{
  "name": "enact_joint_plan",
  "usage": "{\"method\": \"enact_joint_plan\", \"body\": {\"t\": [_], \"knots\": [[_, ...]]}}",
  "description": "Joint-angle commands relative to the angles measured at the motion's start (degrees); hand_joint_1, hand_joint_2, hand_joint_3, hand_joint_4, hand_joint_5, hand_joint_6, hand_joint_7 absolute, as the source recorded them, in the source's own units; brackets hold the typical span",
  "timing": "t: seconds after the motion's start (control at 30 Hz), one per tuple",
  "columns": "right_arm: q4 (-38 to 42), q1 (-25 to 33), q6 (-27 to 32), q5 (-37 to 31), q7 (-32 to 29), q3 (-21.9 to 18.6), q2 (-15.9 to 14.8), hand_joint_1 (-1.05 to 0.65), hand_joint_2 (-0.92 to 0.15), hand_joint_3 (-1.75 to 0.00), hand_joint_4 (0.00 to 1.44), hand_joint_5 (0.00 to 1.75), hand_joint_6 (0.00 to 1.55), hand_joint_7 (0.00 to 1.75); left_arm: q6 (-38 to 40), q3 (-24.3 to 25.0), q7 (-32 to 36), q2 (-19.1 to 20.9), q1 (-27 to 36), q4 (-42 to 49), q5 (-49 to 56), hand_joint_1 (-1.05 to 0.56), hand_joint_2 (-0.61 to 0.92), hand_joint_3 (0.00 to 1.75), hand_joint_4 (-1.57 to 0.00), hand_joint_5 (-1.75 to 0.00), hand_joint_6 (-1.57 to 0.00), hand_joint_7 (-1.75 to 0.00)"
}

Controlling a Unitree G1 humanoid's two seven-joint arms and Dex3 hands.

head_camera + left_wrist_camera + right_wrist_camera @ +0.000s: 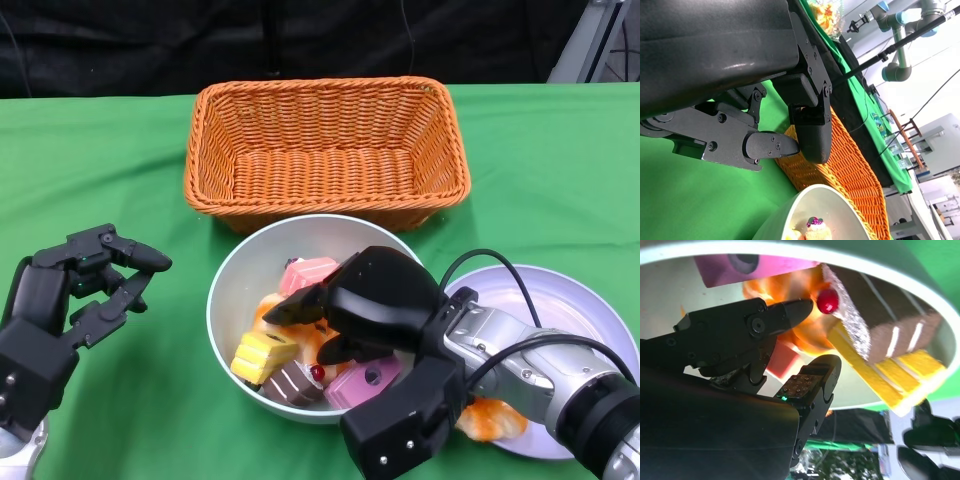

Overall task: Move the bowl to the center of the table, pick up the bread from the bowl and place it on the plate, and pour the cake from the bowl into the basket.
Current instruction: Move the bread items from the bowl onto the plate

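Head view, contents of green table (560, 160):

1. Basket (327, 150), orange wicker, rectangular, at 12 o'clock of the table's middle. Nothing shows inside it.

2. Bowl (235, 285), white, round, at the table's middle, its far rim just beside the basket's near wall. Holds several cake pieces: pink (308, 272) at the bowl's 12 o'clock, yellow (264, 357) at 8 o'clock, brown chocolate (289, 382) at 6 o'clock, pink-purple (362, 381) at 5 o'clock. Orange-glazed bread (272, 306) lies among them near the bowl's centre, partly hidden.

3. Plate (580, 310), pale lilac, at 3 o'clock of the bowl, close beside it. An orange bread piece (492, 418) lies at its near edge, mostly covered by the right forearm.

4. Right hand (345, 320), black, reaching down into the bowl from 4 o'clock. Right wrist view: fingertips (795, 310) well apart, beside the orange bread (805, 337); whether they grip it, cannot tell.

5. Left hand (85, 285), at 9 o'clock of the bowl, apart from it, over bare cloth. Fingers loosely curled, nearly closed, holding nothing.
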Motion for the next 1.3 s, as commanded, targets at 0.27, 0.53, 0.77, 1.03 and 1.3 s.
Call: {"method": "enact_joint_plan", "body": {"t": [0.27,0.53,0.77,1.03,1.3], "knots": [[-5.4,0.6,4.8,0.7,6.9,0.1,-1.5,-0.44,-0.90,-0.01,0.89,0.21,0.74,0.01,0.0,0.3,0.0,0.8,0.0,0.1,-0.5,-0.13,0.92,0.32,-0.83,-1.36,-0.91,-0.83],[-12.7,1.9,8.6,2.0,15.2,-0.8,-3.0,-0.48,-0.92,-0.02,0.88,0.11,0.72,0.00,-0.1,0.1,0.4,1.0,-0.1,0.3,0.2,-0.13,0.92,0.33,-0.82,-1.37,-0.91,-0.83],[-15.1,2.5,10.0,2.1,17.7,-1.2,-3.3,-0.50,-0.92,-0.04,0.85,0.08,0.67,0.00,0.0,0.1,0.2,1.1,-0.1,0.3,0.1,-0.13,0.92,0.33,-0.81,-1.37,-0.91,-0.82],[-20.9,1.8,14.0,2.6,30.3,-1.2,-4.7,-0.61,-0.92,-0.06,0.79,0.02,0.50,0.00,0.4,0.1,-0.2,0.7,-0.2,0.5,-0.4,-0.11,0.92,0.35,-0.81,-1.39,-0.91,-0.82],[-22.6,2.3,16.0,1.8,31.4,-1.1,-4.8,-0.63,-0.92,-0.04,0.83,0.03,0.56,0.02,0.4,0.0,0.6,0.9,0.1,0.1,0.3,-0.11,0.92,0.35,-0.79,-1.39,-0.91,-0.83]]}}
